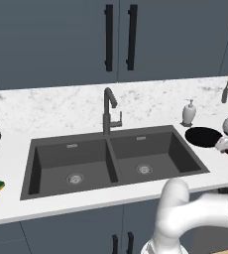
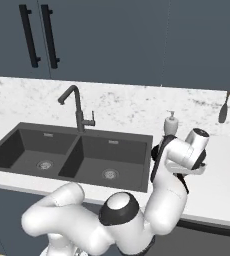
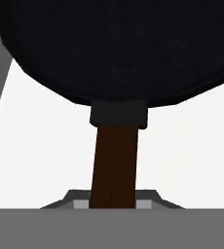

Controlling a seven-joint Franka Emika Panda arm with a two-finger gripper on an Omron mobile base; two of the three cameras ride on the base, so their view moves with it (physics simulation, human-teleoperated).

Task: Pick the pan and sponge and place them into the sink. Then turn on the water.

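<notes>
The gripper clenches the pan's handle, the sink lying just to the pan's left.

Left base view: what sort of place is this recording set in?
A kitchen, rendered rather than real: a double-basin sink with a tall faucet set in a marble-look counter, dark cabinets above, and a pan beside the sink.
</notes>
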